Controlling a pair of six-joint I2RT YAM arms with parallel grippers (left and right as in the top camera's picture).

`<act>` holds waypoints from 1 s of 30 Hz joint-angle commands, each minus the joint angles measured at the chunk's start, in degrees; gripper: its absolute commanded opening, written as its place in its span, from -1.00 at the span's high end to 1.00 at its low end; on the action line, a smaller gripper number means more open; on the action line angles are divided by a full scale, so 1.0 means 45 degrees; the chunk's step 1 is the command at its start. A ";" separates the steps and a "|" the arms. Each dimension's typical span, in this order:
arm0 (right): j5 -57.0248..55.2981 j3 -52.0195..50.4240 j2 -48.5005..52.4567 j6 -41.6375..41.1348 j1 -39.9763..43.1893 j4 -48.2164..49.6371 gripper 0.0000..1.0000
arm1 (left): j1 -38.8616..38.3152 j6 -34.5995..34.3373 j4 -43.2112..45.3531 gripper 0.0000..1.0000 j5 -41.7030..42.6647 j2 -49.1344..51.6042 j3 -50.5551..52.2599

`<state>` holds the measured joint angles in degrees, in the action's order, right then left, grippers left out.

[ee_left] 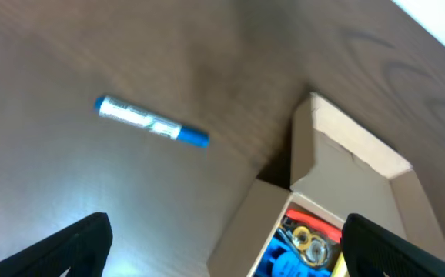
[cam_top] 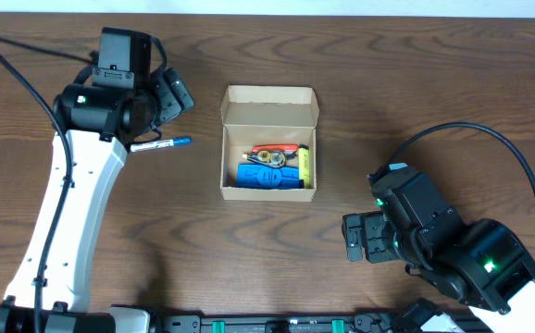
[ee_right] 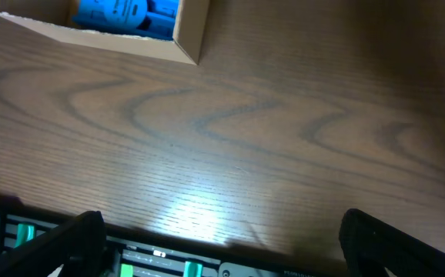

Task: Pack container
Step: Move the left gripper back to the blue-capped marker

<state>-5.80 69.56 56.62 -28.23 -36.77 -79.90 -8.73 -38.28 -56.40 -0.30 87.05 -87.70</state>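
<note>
The container [cam_top: 269, 117] is an open tan cardboard box at the table's middle, its flap lid standing back. Inside lie a blue item [cam_top: 267, 176], a red item, a yellow item and a tape roll. A blue-capped pen [cam_top: 161, 143] lies on the table left of the box; it also shows in the left wrist view [ee_left: 152, 123]. My left gripper [ee_left: 222, 250] is open and empty, above the table between pen and box [ee_left: 346, 165]. My right gripper [ee_right: 222, 242] is open and empty near the table's front edge, right of the box corner [ee_right: 188, 35].
The table's front edge with a black rail and green lights [ee_right: 153, 258] lies just under the right gripper. A black cable [cam_top: 490, 139] loops over the table at the right.
</note>
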 commanded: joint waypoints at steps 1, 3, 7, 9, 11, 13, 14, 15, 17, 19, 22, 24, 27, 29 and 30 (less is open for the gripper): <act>0.0010 -0.0005 0.0005 -0.0092 -0.0107 -0.0015 -0.99 | 0.0034 -0.4133 -0.0578 -0.91 -0.0787 0.0437 -0.0029; 0.0010 -0.0005 0.0005 -0.0092 -0.0107 -0.0015 -0.98 | 0.0039 -0.4940 -0.0612 -0.92 -0.0738 0.0831 -0.0034; 0.0005 -0.0005 0.0005 -0.0097 -0.0107 -0.0015 -0.99 | 0.0204 -0.6203 -0.0695 -0.92 -0.0719 0.2030 -0.0039; 0.0010 -0.0005 0.0005 -0.0097 -0.0107 -0.0015 -0.99 | 0.0340 -0.6343 -0.0699 -0.92 -0.0675 0.2701 -0.0034; 0.0010 -0.0005 0.0005 -0.0092 -0.0107 -0.0015 -0.98 | 0.0476 -0.6387 -0.0675 -0.92 -0.0588 0.3361 -0.0034; 0.0010 -0.0005 0.0005 -0.0097 -0.0107 -0.0015 -0.98 | 0.0617 -0.6596 -0.0685 -0.92 -0.0588 0.3939 -0.0034; 0.0010 -0.0005 0.0005 -0.0097 -0.0107 -0.0015 -0.99 | 0.0714 -0.6693 -0.0656 -0.92 -0.0554 0.4269 -0.0034; 0.0005 -0.0005 0.0005 -0.0097 -0.0107 -0.0015 -0.98 | 0.0782 -0.6693 -0.0607 -0.92 -0.0515 0.4464 -0.0034; 0.0010 -0.0005 0.0005 -0.0097 -0.0107 -0.0015 -0.98 | 0.0952 -0.6683 -0.0452 -0.91 -0.0345 0.4949 -0.0034; 0.0010 -0.0005 0.0005 -0.0092 -0.0107 -0.0015 -0.99 | 0.1112 -0.6688 -0.0204 -0.91 -0.0151 0.5440 -0.0034; 0.0010 -0.0005 0.0005 -0.0097 -0.0107 -0.0015 -0.99 | 0.1302 -0.6688 0.0296 -0.91 0.0364 0.6081 -0.0034; 0.0005 -0.0005 0.0005 -0.0097 -0.0107 -0.0015 -0.98 | 0.1370 -0.6722 0.0636 -0.92 0.0457 0.6411 -0.0034; 0.0005 -0.0005 0.0005 -0.0097 -0.0107 -0.0015 -0.99 | 0.1375 -0.7461 0.0811 -0.92 0.0427 0.6810 -0.0034; 0.0010 -0.0005 0.0005 -0.0097 -0.0107 -0.0019 -0.99 | 0.1375 -0.7776 0.0942 -0.92 0.0452 0.7038 -0.0034; 0.0010 -0.0005 0.0005 -0.0092 -0.0107 -0.0015 -0.99 | 0.1375 -0.7893 0.0986 -0.92 0.0452 0.7145 -0.0034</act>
<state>-5.80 69.56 56.62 -28.23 -36.77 -79.90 -2.76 -70.41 -52.12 1.37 117.91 -87.72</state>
